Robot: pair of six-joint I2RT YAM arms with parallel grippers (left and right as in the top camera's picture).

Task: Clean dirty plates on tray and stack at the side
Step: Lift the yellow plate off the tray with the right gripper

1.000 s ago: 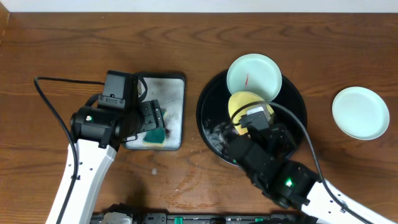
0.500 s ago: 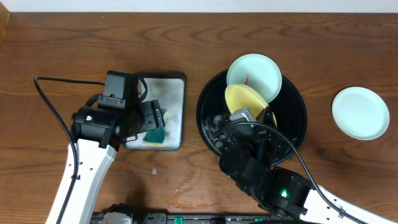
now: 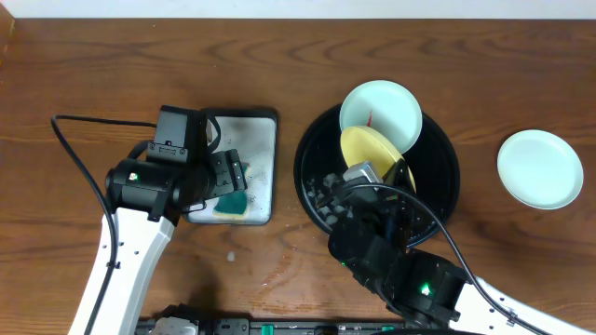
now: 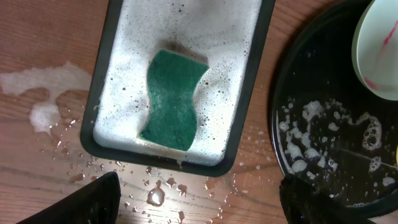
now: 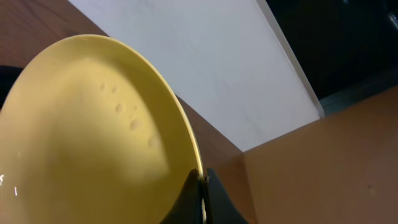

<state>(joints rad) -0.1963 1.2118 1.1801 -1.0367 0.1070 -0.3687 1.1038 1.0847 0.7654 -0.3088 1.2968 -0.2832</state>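
Over the round black tray (image 3: 450, 191), the right arm reaches in from the table's near edge with its wrist bent upward. The right gripper (image 3: 363, 175) is clamped on the rim of the yellow plate (image 3: 371, 147), its 2 fingers pinched together on the edge. The plate is tipped up steeply, with droplets on its face; whether its low edge touches the tray is hard to tell. Behind it, 1 mint plate (image 3: 380, 110) with a thin red smear sits at the tray's far side, overlapping the rim. A second mint plate (image 3: 540, 168) lies flat on the bare tabletop (image 3: 112, 65) to the right, well apart from the tray. The left arm rises from the near left, its wrist pointing down over the near edge of the silver tray (image 4: 247, 112). The left gripper (image 4: 199, 202) hovers there with jaws spread wide, holding nothing. A green sponge (image 4: 173, 99) lies in the tray's foam, and water spots the wood beside it.
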